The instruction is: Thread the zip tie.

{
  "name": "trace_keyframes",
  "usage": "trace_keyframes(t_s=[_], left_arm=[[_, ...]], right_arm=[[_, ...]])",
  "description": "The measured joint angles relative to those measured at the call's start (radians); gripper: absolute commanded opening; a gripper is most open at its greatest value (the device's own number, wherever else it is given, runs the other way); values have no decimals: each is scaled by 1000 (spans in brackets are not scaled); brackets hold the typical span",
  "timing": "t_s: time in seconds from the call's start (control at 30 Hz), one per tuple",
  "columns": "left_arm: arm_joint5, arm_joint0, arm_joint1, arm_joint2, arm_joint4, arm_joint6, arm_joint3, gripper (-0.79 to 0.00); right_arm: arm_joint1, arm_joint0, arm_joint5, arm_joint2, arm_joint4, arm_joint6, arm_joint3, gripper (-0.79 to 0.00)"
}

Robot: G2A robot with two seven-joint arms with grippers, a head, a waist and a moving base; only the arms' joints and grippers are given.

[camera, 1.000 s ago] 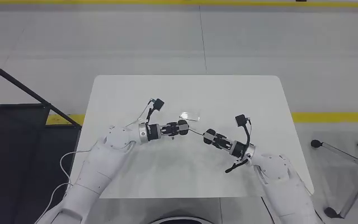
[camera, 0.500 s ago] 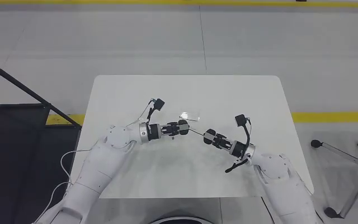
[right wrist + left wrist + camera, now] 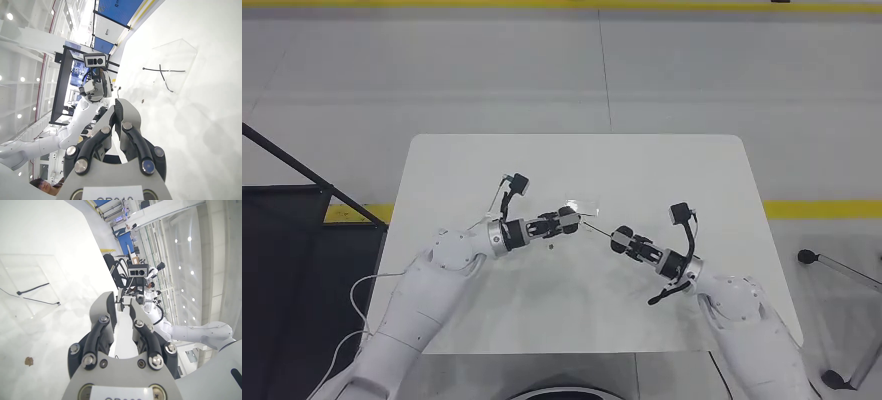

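Spare black zip ties lie in a clear flat plastic tray just beyond the left gripper, whose fingers stand parted, seemingly empty. Right gripper pinches the thin black zip tie, which points toward that gap, over the white table, well inside its edges.

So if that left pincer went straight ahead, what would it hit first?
Likely the zip tie poking out of the right pincer, then that pincer itself, though depth is unclear.

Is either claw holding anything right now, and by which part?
The right claw is shut on a thin black zip tie, gripping one end; the rest sticks out toward the open left claw.
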Motion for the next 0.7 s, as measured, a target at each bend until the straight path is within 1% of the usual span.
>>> trace_keyframes(t_s=[0.17, 0.3, 0.4, 0.7], left_arm=[[-36, 52, -5, -1, 37, 138, -47, 0], [-37, 83, -12, 17, 94, 246, -80, 0], [-13, 86, -14, 32, 129, 255, -90, 0], [-15, 85, -14, 31, 125, 253, -89, 0]], right_arm=[[0, -22, 17, 10, 8, -58, -31, -785], [0, -43, 32, 20, 22, -97, -73, -785], [1, -48, 44, 22, 52, -84, -98, -785], [1, -48, 45, 23, 54, -82, -98, -785]])
